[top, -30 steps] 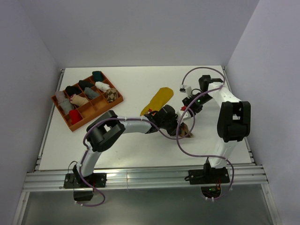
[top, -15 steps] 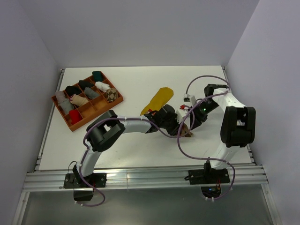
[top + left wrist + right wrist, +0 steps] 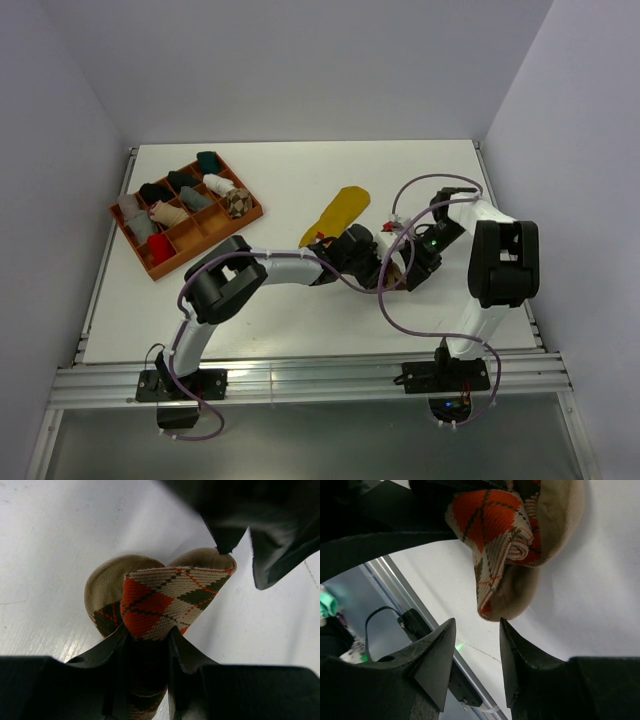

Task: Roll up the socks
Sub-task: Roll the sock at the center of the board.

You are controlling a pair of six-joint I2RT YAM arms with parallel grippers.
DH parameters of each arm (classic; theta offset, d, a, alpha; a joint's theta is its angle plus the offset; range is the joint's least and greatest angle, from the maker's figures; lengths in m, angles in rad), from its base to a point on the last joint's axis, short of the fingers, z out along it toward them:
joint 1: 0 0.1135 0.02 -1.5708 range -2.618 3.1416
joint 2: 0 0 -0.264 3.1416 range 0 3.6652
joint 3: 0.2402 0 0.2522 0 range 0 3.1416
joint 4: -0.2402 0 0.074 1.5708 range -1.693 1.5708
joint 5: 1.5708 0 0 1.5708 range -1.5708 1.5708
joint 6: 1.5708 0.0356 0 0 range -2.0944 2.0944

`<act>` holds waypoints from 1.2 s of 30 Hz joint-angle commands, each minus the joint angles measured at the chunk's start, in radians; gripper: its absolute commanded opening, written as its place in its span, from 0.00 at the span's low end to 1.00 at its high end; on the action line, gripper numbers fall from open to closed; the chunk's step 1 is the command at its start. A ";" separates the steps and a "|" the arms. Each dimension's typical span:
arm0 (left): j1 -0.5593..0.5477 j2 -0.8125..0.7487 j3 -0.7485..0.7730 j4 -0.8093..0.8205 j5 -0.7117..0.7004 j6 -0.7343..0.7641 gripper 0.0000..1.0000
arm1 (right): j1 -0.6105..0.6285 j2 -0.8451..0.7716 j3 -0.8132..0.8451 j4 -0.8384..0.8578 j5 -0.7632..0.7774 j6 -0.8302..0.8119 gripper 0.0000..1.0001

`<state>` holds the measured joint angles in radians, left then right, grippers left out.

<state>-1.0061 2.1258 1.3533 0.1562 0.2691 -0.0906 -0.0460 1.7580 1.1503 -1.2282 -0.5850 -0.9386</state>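
Top external view: we see both arms meeting near the middle of the white table (image 3: pixel 300 170). The left gripper (image 3: pixel 372 268) and the right gripper (image 3: pixel 408 268) face each other closely, with the orange argyle sock (image 3: pixel 396 277) bunched between them. The mustard sock (image 3: pixel 336 213) lies flat just beyond the left arm's wrist. At the far left sits an orange tray (image 3: pixel 130 238) of small bundles, the brown argyle bundle (image 3: pixel 237 201) in its right-hand end compartment.

Left wrist view: we find the left gripper (image 3: pixel 147 632) pinching the orange argyle sock (image 3: pixel 160 600) between its two fingers. The sock fans out past the fingertips, cream toe and heel folds showing behind the diamond pattern. One of the right gripper's dark fingers (image 3: pixel 227 530) touches the sock's cream far edge with its tip.

Right wrist view: we see the right gripper (image 3: pixel 477 622) with its jaws spread and a clear gap between them. The orange argyle sock (image 3: pixel 495 520) hangs above, its cream end reaching down to the mouth of that gap, not squeezed by either finger.
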 commanded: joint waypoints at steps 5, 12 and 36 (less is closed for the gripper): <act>-0.012 0.008 -0.068 -0.055 -0.191 -0.018 0.00 | 0.000 0.086 0.066 -0.024 -0.039 0.102 0.50; -0.034 -0.006 -0.098 -0.011 -0.321 -0.046 0.00 | -0.083 0.178 0.166 -0.065 -0.078 0.214 0.56; -0.114 -0.027 -0.143 0.137 -0.528 -0.040 0.00 | -0.166 0.322 0.230 0.016 -0.139 0.626 0.59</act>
<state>-1.1114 2.1040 1.2430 0.3531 -0.2050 -0.1398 -0.2016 2.0708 1.3437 -1.2343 -0.6956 -0.3801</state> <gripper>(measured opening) 0.309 0.595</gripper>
